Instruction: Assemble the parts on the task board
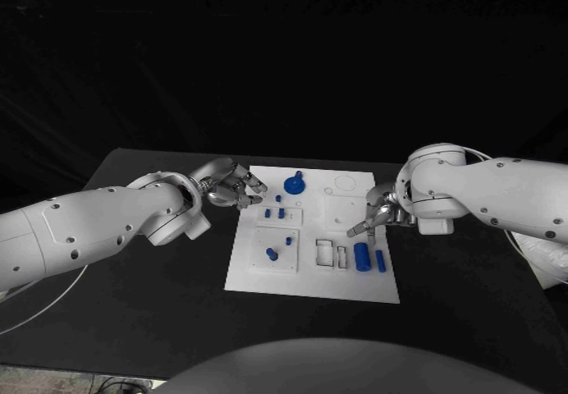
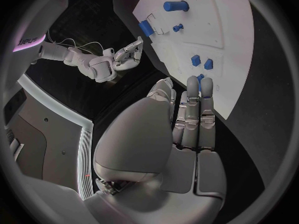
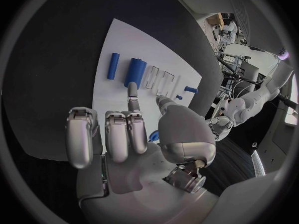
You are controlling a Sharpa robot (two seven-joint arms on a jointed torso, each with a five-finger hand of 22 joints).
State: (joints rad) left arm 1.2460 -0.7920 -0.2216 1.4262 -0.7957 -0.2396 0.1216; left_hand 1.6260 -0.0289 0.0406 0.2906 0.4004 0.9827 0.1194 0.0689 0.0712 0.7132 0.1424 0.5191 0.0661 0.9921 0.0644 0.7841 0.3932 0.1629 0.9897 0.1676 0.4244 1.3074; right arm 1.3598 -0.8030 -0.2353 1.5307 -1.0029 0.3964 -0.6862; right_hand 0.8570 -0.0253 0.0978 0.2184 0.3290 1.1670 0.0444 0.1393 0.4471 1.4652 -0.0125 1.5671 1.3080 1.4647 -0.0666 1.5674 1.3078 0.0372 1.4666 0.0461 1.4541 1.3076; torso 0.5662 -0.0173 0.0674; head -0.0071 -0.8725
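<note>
The left hand [image 1: 233,187] hangs at the task board's [image 1: 310,283] far left corner, just off its edge, its fingers [image 2: 198,100] reaching out nearly straight with nothing between them. The white task board lies in the middle of the black table [image 1: 142,312].

On the board's left half, a small blue part [image 1: 271,254] sits in a square recess near the near edge, with a smaller blue peg [image 1: 288,240] just beyond it. Farther back, two short blue pegs [image 1: 273,213] stand side by side in another recess. At the far edge sits a blue round part with a stub [image 1: 295,185].

On the right half, near the near edge, a thick blue cylinder [image 1: 361,256] lies flat, with a thinner blue rod [image 1: 380,260] just beside it, closer to the board's right edge. Empty rectangular slots [image 1: 326,255] lie left of the cylinder.

The right hand [image 1: 377,219] is over the board's right side, one finger [image 3: 132,93] stretched out towards the thick cylinder while the others fold in; it grips nothing. Whether the fingertip touches the cylinder cannot be told.
</note>
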